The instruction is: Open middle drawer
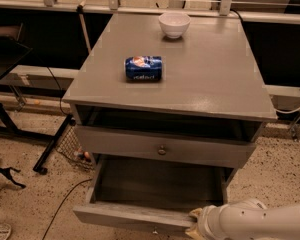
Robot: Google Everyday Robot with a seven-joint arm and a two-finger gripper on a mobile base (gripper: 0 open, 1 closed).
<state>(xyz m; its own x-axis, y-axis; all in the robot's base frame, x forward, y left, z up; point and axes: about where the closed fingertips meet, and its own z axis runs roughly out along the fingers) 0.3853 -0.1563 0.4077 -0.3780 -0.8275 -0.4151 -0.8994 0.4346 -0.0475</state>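
Note:
The middle drawer point(132, 215) is a wide shallow grey drawer. It stands pulled out towards me below the taller-fronted top drawer point(161, 150), which is closed and has a round knob. The open drawer's inside point(157, 179) looks empty, and its small knob point(154, 230) shows at the bottom edge of the view. My gripper point(195, 223) is at the right end of the open drawer's front, touching or very close to its top edge. The white arm point(255, 221) comes in from the bottom right. The lowest drawer is out of view.
On the cabinet top point(215, 79) lie a blue can point(143, 67) on its side and a white bowl point(174, 24) at the back. A black stand's legs point(45, 149) and cables point(65, 199) are on the speckled floor at the left.

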